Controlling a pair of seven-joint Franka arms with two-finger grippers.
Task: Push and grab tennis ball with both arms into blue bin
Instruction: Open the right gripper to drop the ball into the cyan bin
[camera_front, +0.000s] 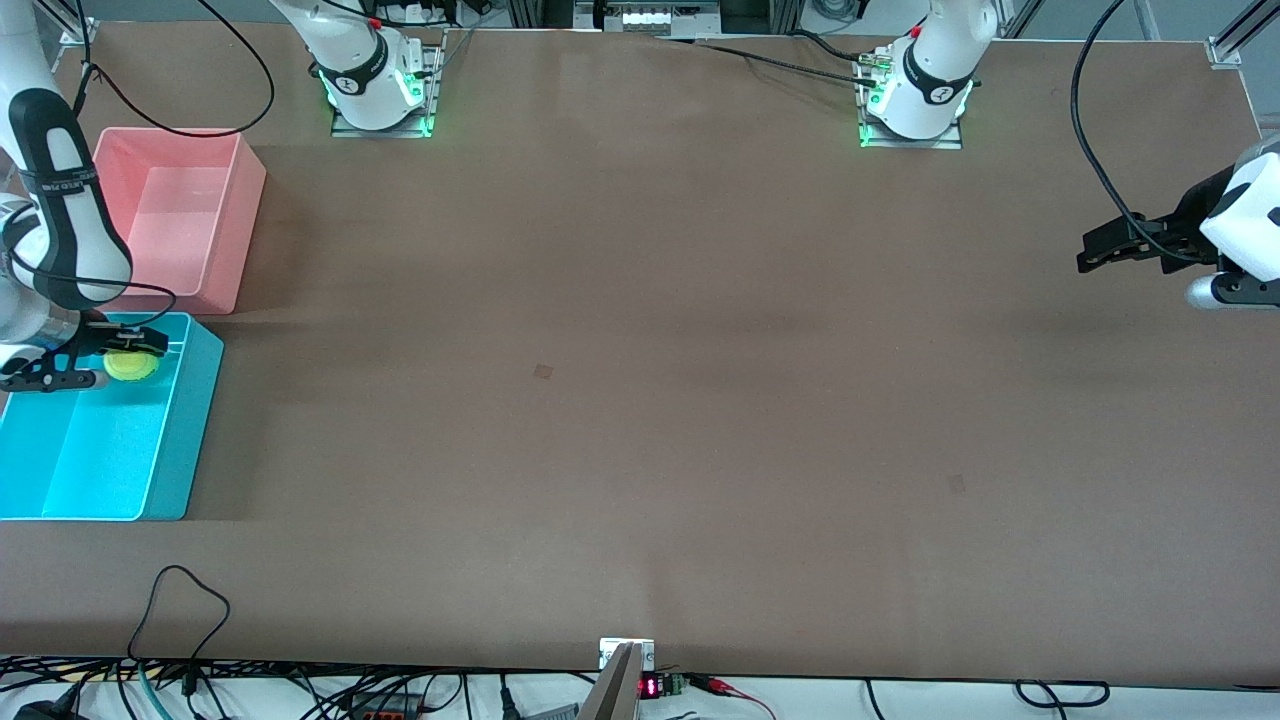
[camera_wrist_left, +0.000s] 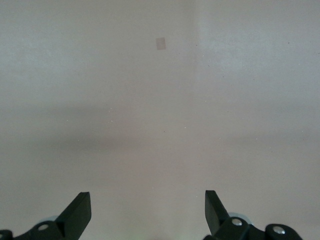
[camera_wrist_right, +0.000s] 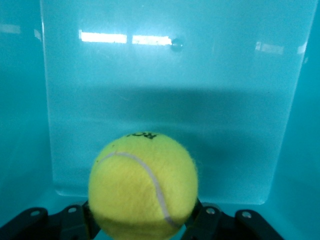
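Brown table (camera_front: 640, 400) spanning nearly the whole front view, surface matte, with faint lengthwise bands of shade. Pink bin (camera_front: 215, 215) at the right arm's end of the table, upright, open, nothing visible inside. Small darker square mark (camera_front: 543, 371) on the table near its middle; a second, fainter mark (camera_front: 957, 484) nearer to the front camera, toward the left arm's end. Black cable loop (camera_front: 178, 610) lying on the table at its near edge. Small device with red lit digits (camera_front: 650, 687) just past that edge.
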